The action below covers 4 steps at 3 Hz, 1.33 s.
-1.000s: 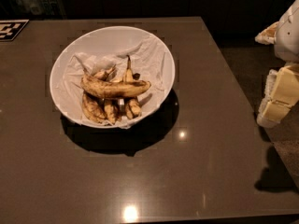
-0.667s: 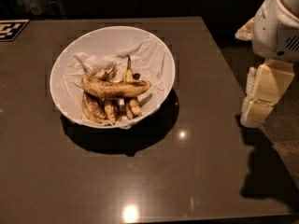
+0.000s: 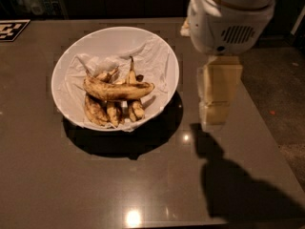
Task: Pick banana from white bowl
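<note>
The banana (image 3: 118,89) tops shorter bananas (image 3: 107,112) in the white bowl (image 3: 159,49); the gripper (image 3: 213,114), at three o'clock, wide open, could snag those neighbours.

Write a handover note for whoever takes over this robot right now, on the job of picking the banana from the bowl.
Gripper: hangs over the dark table, right of the bowl in the camera view, apart from it.
Long curved yellow-brown spotted banana: lies across the shorter, darker bananas inside the large round white bowl, which is lined with crumpled white paper.
Done: nothing grasped yet.
Left: bring the gripper over the bowl, grasp the long banana, lift it out.
</note>
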Tool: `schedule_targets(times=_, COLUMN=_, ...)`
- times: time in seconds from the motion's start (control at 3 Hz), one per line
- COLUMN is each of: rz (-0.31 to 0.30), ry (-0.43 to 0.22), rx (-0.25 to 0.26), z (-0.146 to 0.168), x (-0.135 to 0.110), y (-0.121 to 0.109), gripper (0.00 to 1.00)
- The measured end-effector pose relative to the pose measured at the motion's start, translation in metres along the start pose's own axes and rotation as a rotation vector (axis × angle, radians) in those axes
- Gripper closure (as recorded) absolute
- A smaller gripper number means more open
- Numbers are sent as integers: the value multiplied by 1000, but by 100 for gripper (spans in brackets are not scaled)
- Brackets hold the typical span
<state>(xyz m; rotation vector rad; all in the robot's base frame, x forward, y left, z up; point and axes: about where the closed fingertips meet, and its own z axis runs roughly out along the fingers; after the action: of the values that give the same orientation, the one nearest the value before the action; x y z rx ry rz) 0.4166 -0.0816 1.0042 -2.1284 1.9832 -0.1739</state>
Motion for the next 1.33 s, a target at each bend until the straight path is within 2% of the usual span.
schedule_targets(times=0.33, rz=1, ry=-15, rx=40, z=-8, x=-4, y=-3, gripper=0)
schedule_targets(times=0.67, rz=-37, ry=9, rx=81, z=0, x=-39, y=-11, gripper=0)
schedule_targets(times=1.0, rz=-100, ry=67, rx=101, z=13, x=-80, y=-22, gripper=0)
schedule_targets(times=1.33, rz=-166, ry=86, rx=96, z=26, x=-110, y=-31, gripper=0)
